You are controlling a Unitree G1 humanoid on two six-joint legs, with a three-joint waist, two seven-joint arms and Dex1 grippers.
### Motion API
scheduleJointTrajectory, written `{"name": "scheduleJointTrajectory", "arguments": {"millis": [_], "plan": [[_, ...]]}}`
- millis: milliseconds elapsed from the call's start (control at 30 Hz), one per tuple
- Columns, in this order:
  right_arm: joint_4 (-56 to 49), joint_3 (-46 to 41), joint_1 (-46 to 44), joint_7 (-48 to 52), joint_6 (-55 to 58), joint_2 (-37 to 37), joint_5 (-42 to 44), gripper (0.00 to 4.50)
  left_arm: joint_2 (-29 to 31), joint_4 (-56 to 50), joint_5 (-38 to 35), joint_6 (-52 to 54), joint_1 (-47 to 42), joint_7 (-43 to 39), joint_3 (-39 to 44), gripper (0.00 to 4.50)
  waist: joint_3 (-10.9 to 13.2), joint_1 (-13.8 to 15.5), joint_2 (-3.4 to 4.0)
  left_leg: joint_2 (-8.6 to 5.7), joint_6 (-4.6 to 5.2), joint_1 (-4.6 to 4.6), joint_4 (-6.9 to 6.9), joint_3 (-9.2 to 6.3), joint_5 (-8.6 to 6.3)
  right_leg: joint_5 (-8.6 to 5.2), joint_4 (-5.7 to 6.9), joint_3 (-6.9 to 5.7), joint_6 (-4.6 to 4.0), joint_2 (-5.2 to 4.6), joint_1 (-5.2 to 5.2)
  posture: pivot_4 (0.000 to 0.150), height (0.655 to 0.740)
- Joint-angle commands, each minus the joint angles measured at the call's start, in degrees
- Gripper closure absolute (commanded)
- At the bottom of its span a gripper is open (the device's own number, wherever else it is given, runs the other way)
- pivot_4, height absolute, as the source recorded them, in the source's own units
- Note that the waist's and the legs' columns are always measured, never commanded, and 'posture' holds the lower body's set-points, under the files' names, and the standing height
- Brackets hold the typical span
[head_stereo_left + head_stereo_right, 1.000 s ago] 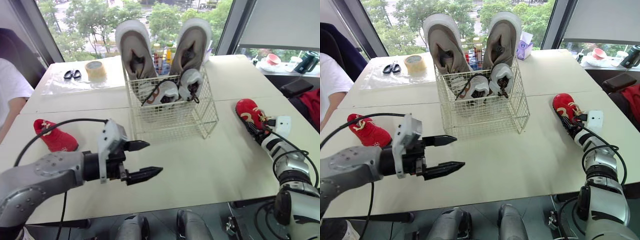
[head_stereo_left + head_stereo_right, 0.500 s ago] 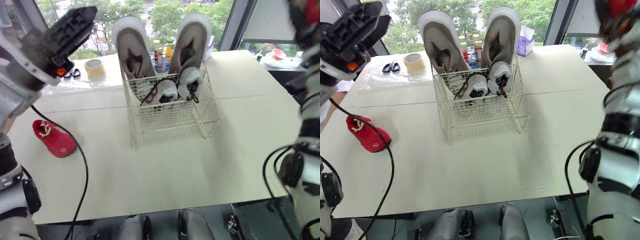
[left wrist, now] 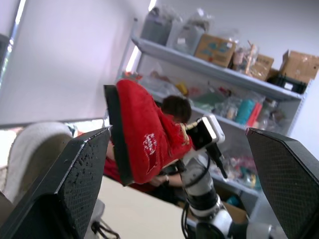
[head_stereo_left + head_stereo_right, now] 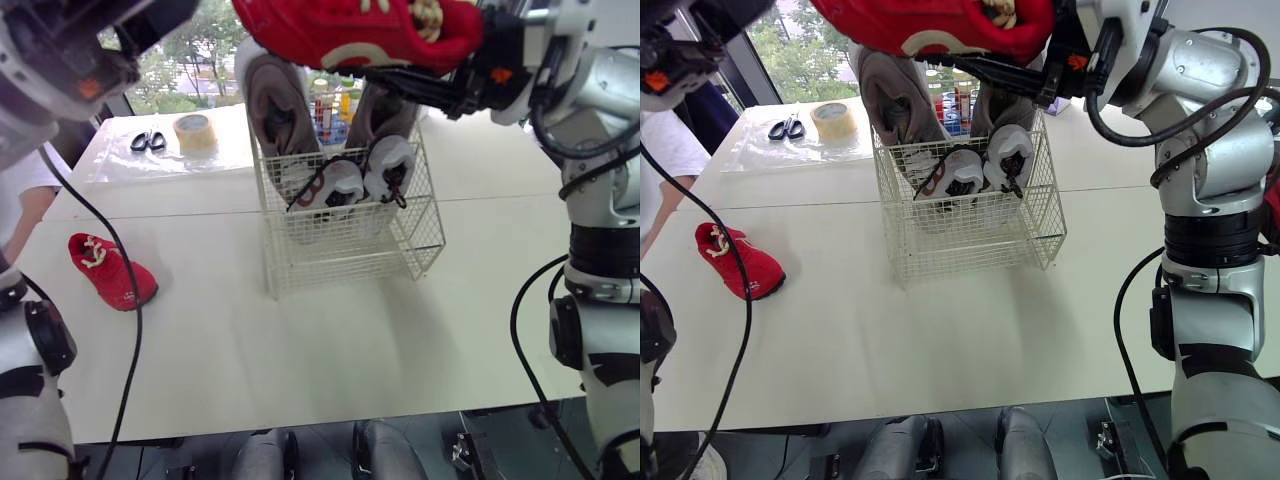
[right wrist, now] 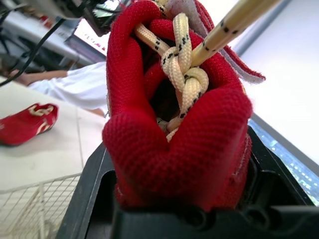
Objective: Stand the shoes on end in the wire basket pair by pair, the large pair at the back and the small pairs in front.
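red shoe [image 4: 360,30] pinched in our right gripper [image 4: 420,60] high over the wire basket [image 4: 340,250], left gripper [image 3: 178,149] spread and empty; lowered flat, we think it could snag the tall beige shoes [image 4: 270,100] or slip.

My right arm is raised with the elbow bent. The forearm reaches in from the right of the wire basket [image 4: 340,250], so the right end effector [image 4: 395,70] hangs above the basket's rear edge. Its black fingers are clamped on the red shoe [image 4: 340,25] at the laced end, and the toe points toward the basket's left. My left arm is lifted high, above and left of the basket. The left end effector [image 4: 150,18] has its two fingers [image 3: 60,189] spread wide, holding nothing.
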Motion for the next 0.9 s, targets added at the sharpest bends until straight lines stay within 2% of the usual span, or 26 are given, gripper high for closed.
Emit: {"name": "scheduleJointTrajectory", "arguments": {"millis": [33,333,433,567,667,700,833,900], "plan": [[-2.03,-0.99,-1.39,0.84,-1.24,0.60,-0.17,2.52,-0.12,0.57,2.36,0.66,-2.99,-0.85,-0.57,0.00,0.00,-0.09,0.00,0.00,0.00,0.01,0.00,0.00,0.00,0.00,0.02,0.00,0.00,0.00,0.00,0.150,0.7400],[-6.11,0.38,0.43,1.84,-1.91,2.56,-1.49,2.52,-4.12,3.36,12.76,3.29,-7.69,-7.60,-5.35,0.00,0.01,-0.91,-0.01,-0.02,-0.03,0.01,0.00,0.03,0.02,0.00,0.05,0.00,0.00,0.02,-0.01,0.150,0.7400],[-6.92,0.38,0.87,1.81,-1.71,2.56,-1.67,2.52,-4.70,4.30,13.48,4.37,-8.83,-8.48,-4.73,0.82,0.01,-0.99,-0.01,-0.01,-0.03,0.00,-0.01,0.03,0.02,0.00,0.05,0.00,0.00,0.03,-0.03,0.150,0.7400],[-7.95,0.43,1.71,2.18,-1.40,2.22,-2.02,2.52,-4.43,4.43,13.39,6.25,-9.02,-9.79,-3.56,2.85,0.01,-1.01,-0.01,0.01,-0.03,0.01,-0.02,0.02,0.02,0.00,0.07,0.00,0.00,0.03,-0.04,0.150,0.7400],[-8.56,0.47,1.95,2.33,-1.07,1.96,-2.20,2.52,-4.44,4.33,13.03,7.55,-8.74,-10.39,-2.82,4.10,0.01,-1.01,-0.01,0.01,-0.03,0.01,-0.02,0.02,0.02,0.00,0.07,0.00,0.00,0.02,-0.04,0.150,0.7400],[-8.76,0.58,2.06,2.32,-1.21,1.88,-2.56,2.52,-4.46,3.70,12.91,7.86,-8.13,-10.56,-2.59,4.25,0.01,-0.97,-0.01,0.02,-0.03,0.01,-0.02,0.01,0.02,0.00,0.07,0.00,0.00,0.02,-0.04,0.150,0.7400],[-8.77,0.58,2.72,2.00,-1.27,1.75,-3.59,2.52,-6.63,3.11,11.44,7.23,-6.17,-7.37,-0.41,4.25,0.01,-0.83,-0.01,0.02,-0.03,0.01,-0.01,0.00,0.02,0.00,0.07,0.00,0.00,0.01,-0.03,0.150,0.7400],[-9.80,-2.60,5.31,-0.29,5.90,1.97,1.83,1.54,-8.65,4.47,8.84,4.60,-5.71,-2.33,2.89,4.25,0.01,-0.73,-0.02,0.02,-0.03,0.01,0.01,0.00,0.02,0.00,0.07,0.00,0.00,0.00,-0.01,0.150,0.7400]]}}
